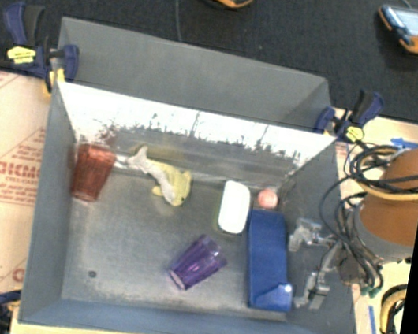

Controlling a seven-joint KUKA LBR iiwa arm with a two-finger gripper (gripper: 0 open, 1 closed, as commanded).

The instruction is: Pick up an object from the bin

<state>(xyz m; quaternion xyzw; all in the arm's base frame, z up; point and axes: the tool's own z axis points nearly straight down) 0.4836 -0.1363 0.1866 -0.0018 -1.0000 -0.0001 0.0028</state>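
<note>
My gripper (310, 264) hangs at the bin's right side, just right of a flat blue box (264, 260) with a pale cap at its near end. Its two metal fingers stand apart, open, with nothing between them. A white oval thing (235, 207) lies just left of the box's far end. A small pink ball (266, 199) rests by the back wall above the box. To the left of the box, a purple plastic cup (197, 262) lies on its side.
A red translucent cup (90, 172) sits at the far left by the back wall. A yellow and white soft toy (164, 177) lies to its right. The arm, with its orange cover and cables, leans over the bin's right rim.
</note>
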